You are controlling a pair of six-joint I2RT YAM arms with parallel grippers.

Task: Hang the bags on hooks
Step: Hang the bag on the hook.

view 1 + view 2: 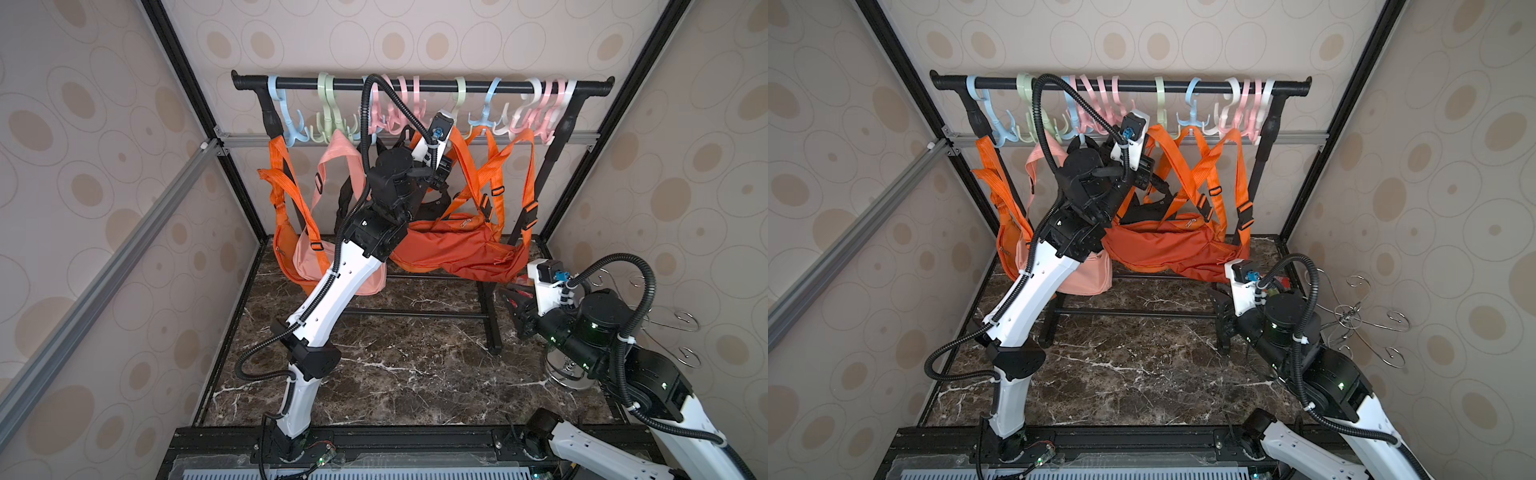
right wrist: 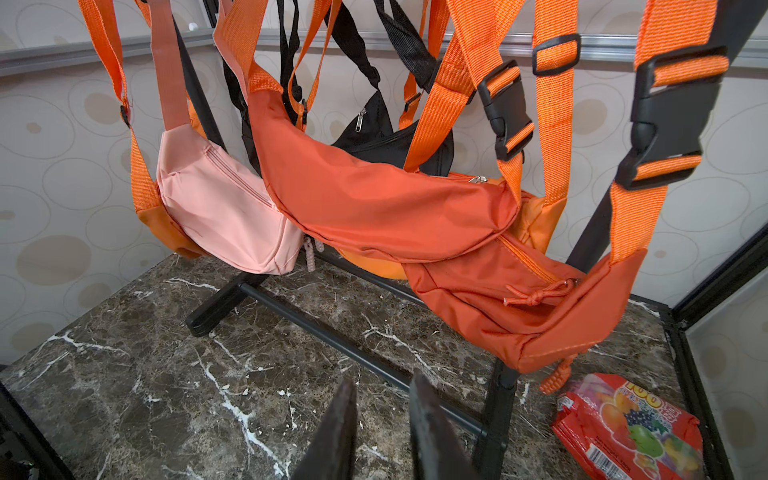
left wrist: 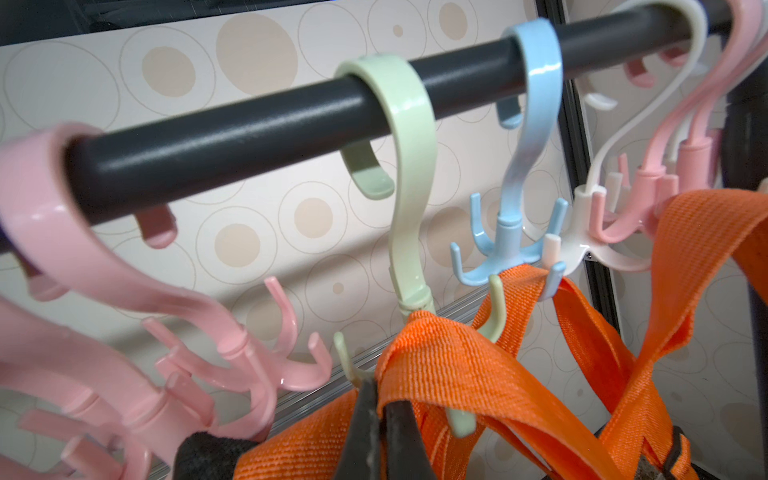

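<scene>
One orange webbing strap (image 3: 440,365) lies over the pale green plastic hook (image 3: 411,199), pinched in the clenched left hand (image 3: 378,409); its orange nylon bag (image 1: 449,247) hangs below. If unseated, the strap may slip off on release. Right hand (image 2: 383,380): parted, empty.

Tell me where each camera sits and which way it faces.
Top views: high in front, looking down at the rack; left arm and right arm both show.
Left wrist: up by the rail, facing the hooks; left gripper shut on the orange strap at the green hook.
Right wrist: low over the tabletop, facing the hanging bags; open right gripper shows.
Shared: top and right wrist views both show the bags.
</scene>
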